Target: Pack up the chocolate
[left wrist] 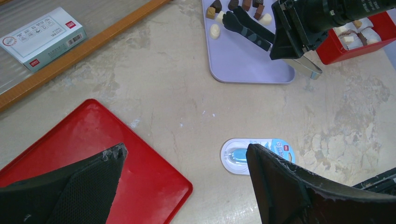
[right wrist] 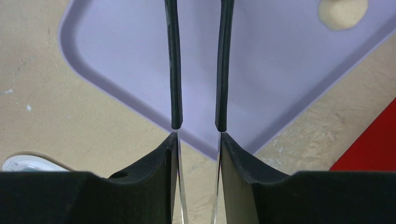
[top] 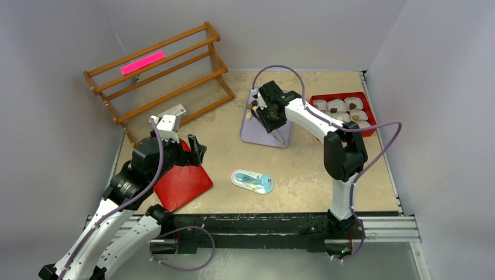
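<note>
Chocolate (top: 252, 106) clusters at the far corner of the lavender tray (top: 254, 135), on my left arm's side. Left wrist: my left fingers (left wrist: 93, 182) gape empty, well apart from it. Right wrist: my right fingers (right wrist: 140, 182) pinch the tongs (right wrist: 173, 70), which point along the tray; one cream piece (right wrist: 342, 13) lies ahead-right.

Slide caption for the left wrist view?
Right end effector holds tongs at the chocolate on the lavender tray; left end effector open.

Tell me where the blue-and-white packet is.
In the top view the blue-and-white packet lies on the tabletop toward its near edge, right of the red tray and in front of the lilac tray.
</note>
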`<action>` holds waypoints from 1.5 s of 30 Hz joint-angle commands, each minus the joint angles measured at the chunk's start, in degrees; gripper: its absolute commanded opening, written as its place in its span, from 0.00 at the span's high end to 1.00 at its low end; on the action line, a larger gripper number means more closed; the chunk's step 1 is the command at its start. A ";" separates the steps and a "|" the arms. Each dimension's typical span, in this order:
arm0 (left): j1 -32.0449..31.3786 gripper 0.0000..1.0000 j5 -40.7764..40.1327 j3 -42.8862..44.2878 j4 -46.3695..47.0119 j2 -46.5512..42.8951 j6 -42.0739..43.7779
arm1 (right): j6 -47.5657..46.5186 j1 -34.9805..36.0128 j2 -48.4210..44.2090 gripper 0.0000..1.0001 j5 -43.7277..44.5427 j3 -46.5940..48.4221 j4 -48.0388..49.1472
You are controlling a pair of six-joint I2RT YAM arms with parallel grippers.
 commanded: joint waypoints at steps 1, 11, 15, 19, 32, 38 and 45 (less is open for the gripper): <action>-0.35 0.00 -0.10 1.14 0.21 -0.17 0.23 | -0.89 -0.45 1.71 0.62 1.00 4.95 -1.14; -0.31 0.00 -0.10 1.11 0.26 -0.08 0.23 | -2.80 -2.80 5.21 0.58 -0.51 7.98 -0.84; -0.35 0.00 -0.10 1.06 0.30 0.00 0.23 | -3.61 -3.50 6.31 0.57 -1.40 8.64 -0.65; -0.34 0.00 -0.10 1.10 0.30 0.09 0.27 | -4.75 -3.79 7.31 0.57 -2.81 9.24 -0.33; -0.31 0.00 -0.37 1.08 0.30 0.13 0.23 | -6.33 -3.80 10.40 0.60 -4.00 13.54 -1.37; -0.34 0.00 -0.45 1.12 0.26 0.00 0.23 | -5.94 -3.80 9.67 0.69 -3.42 13.10 -3.02; -0.35 0.00 -0.40 1.14 0.22 -0.01 0.23 | -4.64 -3.80 6.12 0.69 -2.79 9.46 -3.49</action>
